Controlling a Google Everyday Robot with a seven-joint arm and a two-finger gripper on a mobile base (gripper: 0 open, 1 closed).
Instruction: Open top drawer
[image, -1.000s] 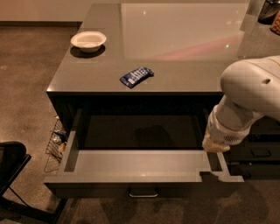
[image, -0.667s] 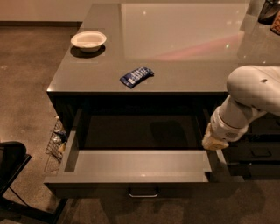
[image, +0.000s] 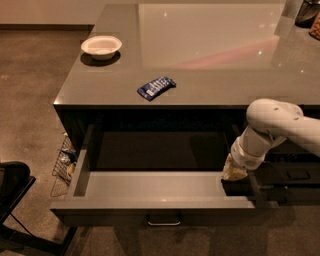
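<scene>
Top drawer (image: 150, 202) wide open under the counter (image: 210, 80), gripper (image: 235, 176) at its right inner corner.

From my seat I see the grey counter filling the upper view, glossy and lit by a pale glare. Below its front edge the drawer juts far out toward me, its pale smooth inside bare on the left and middle, and its front edge is low in the view. The white arm (image: 272, 125) reaches in from the right and bends down, and the gripper dips inside the drawer against the right wall. That end is in shadow, so I cannot tell how the jaws stand. On the counter a white bowl (image: 101, 46) sits near the left back, well apart from a blue packet (image: 156, 87) lying near the front edge. A small metal handle (image: 163, 220) hangs at the middle of the drawer front.
</scene>
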